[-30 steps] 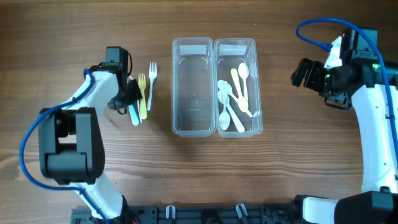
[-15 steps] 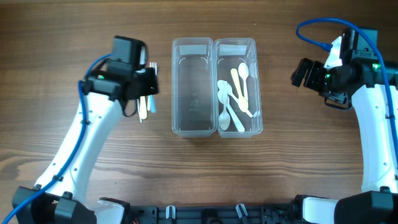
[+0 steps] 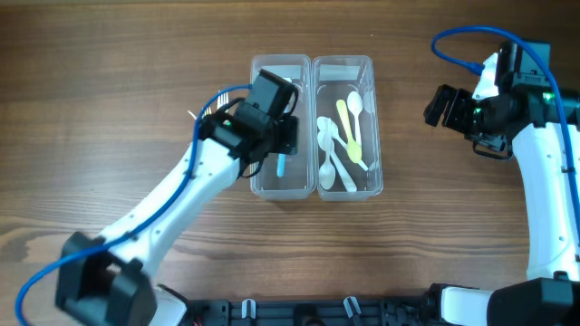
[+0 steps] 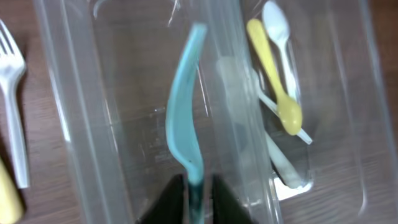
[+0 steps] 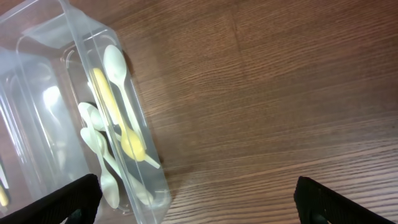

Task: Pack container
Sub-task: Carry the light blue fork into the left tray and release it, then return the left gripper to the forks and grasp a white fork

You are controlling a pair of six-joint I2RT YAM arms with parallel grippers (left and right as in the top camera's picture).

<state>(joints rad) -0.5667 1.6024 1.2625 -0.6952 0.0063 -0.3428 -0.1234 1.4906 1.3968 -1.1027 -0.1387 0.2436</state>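
My left gripper (image 3: 280,154) (image 4: 194,198) is opening to release a light blue plastic utensil (image 4: 185,112) (image 3: 281,166) into the left clear container (image 3: 263,186). The right clear container (image 3: 374,118) (image 5: 149,155) holds several white and yellow spoons (image 3: 344,136) (image 5: 115,106). A white fork (image 4: 13,112) lies on the table left of the containers, with a yellow utensil (image 4: 5,202) beside it. My right gripper (image 5: 198,199) is open and empty, held above the table right of the containers.
The two containers stand side by side at the table's middle. My left arm (image 3: 172,204) stretches across the table from the lower left and hides the loose forks in the overhead view. Bare wood (image 3: 453,226) lies right of the containers.
My left gripper has carried the light blue utensil rightward from the fork pile to above the left container. The right arm has not moved.
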